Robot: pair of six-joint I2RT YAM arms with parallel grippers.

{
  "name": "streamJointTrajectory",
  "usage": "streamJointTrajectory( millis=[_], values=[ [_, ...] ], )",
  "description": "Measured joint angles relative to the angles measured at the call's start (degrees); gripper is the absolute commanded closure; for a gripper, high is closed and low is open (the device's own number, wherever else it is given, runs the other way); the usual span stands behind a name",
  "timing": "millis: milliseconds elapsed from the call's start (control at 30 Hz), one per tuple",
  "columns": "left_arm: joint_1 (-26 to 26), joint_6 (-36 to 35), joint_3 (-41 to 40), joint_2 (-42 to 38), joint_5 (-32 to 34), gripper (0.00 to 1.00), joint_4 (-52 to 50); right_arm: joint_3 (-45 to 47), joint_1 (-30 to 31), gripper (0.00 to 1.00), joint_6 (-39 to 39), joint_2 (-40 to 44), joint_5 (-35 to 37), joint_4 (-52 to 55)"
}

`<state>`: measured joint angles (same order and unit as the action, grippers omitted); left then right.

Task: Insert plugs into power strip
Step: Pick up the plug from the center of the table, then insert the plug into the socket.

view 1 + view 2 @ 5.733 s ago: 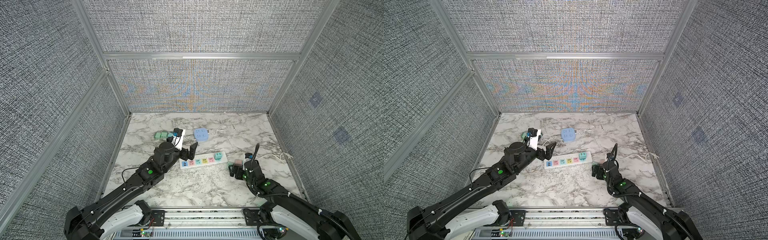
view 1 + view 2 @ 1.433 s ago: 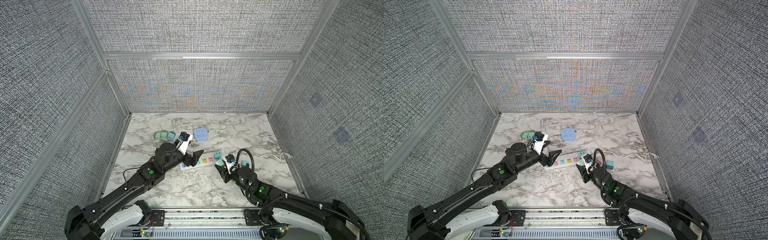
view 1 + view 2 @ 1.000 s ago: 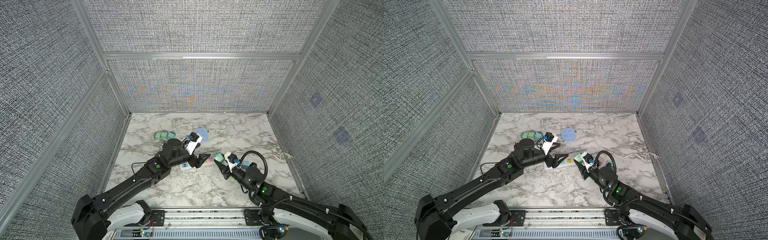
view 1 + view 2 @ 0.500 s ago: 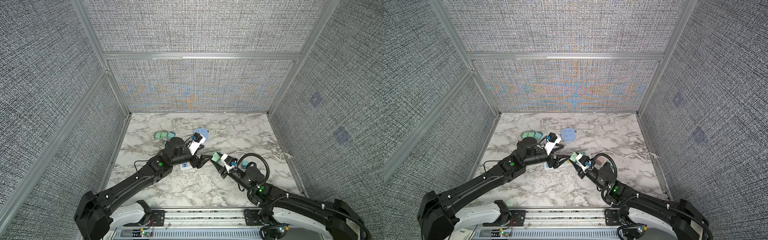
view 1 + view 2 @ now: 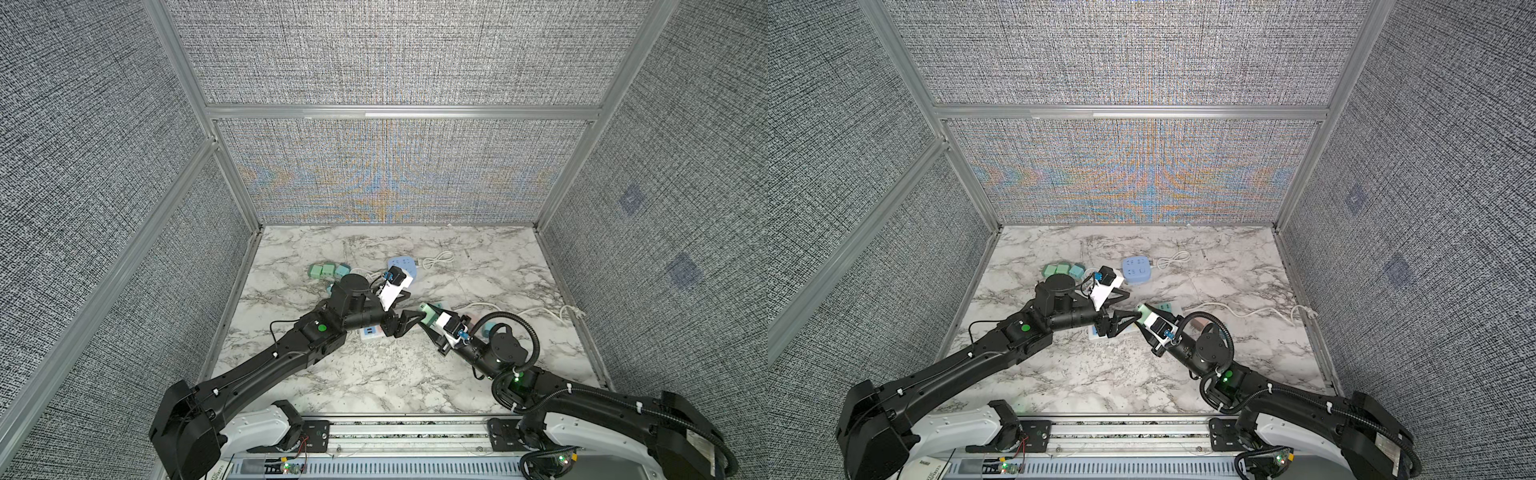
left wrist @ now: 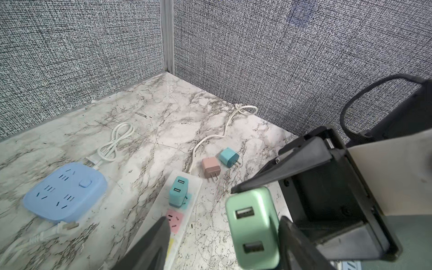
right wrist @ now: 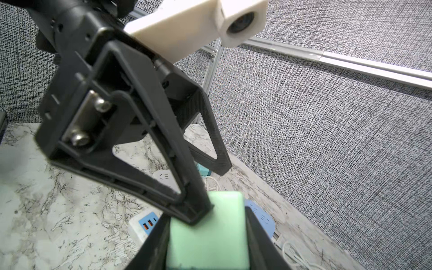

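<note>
My right gripper (image 7: 207,233) is shut on a mint green plug (image 7: 224,224) and holds it in the air over the white power strip (image 6: 174,218). My left gripper (image 6: 222,245) stands open astride that same plug (image 6: 252,229); one finger lies against it and a gap shows on the other side. In both top views the two grippers meet at the plug (image 5: 429,311) (image 5: 1145,312) mid-table. A teal plug (image 6: 177,191) sits in the strip's end socket. A pink plug (image 6: 210,166) and a teal plug (image 6: 229,157) lie loose beyond the strip.
A blue square socket block (image 5: 401,264) with a coiled white cable (image 5: 436,259) lies at the back. Three green and teal plugs (image 5: 328,271) sit at the back left. The strip's white cord (image 5: 1246,309) trails to the right wall. Grey walls close in three sides.
The right gripper has carried the green plug up and leftward to meet the left gripper. The left arm has reached in over the strip and its jaws have narrowed round the plug.
</note>
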<state>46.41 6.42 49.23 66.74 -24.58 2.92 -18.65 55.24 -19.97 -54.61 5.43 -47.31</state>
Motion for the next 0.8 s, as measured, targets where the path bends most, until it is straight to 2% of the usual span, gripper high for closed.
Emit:
streamJointTrajectory(
  millis=[133,200,333,433,500,567,600,667,800],
  values=[
    [0.00,0.02,0.09,0.17,-0.98,0.28,0.07,-0.44,0.07,0.86,-0.90,-0.57,-1.29,-0.55],
    [0.04,0.02,0.13,0.44,-1.09,0.32,0.07,-0.57,0.17,0.86,-1.20,-1.03,-1.42,-0.87],
    [0.11,0.04,0.28,0.98,-2.71,0.50,0.09,-0.72,0.22,0.86,-1.66,-1.42,-1.27,-0.83],
    [0.17,0.13,0.59,1.07,-4.42,0.69,0.15,-1.16,0.22,0.86,-1.79,-1.53,-0.85,-0.59],
    [0.09,2.58,0.94,1.07,-4.15,0.77,0.44,-1.57,0.22,0.86,-3.82,-1.75,0.13,-0.42],
    [0.07,3.78,0.98,1.05,-4.11,0.78,0.63,-2.03,0.22,0.86,-4.59,-1.84,0.61,0.09],
    [0.02,4.15,0.98,1.05,-4.24,0.74,0.74,-2.25,0.22,0.86,-4.68,-1.92,0.63,0.42],
    [0.00,4.15,0.98,1.07,-4.55,0.57,0.81,-2.38,0.22,0.86,-4.66,-2.21,0.61,0.28],
    [-0.02,2.34,1.22,1.92,-5.44,0.49,0.46,-2.95,0.33,0.86,-3.87,-3.10,-1.01,-0.59]
  ],
)
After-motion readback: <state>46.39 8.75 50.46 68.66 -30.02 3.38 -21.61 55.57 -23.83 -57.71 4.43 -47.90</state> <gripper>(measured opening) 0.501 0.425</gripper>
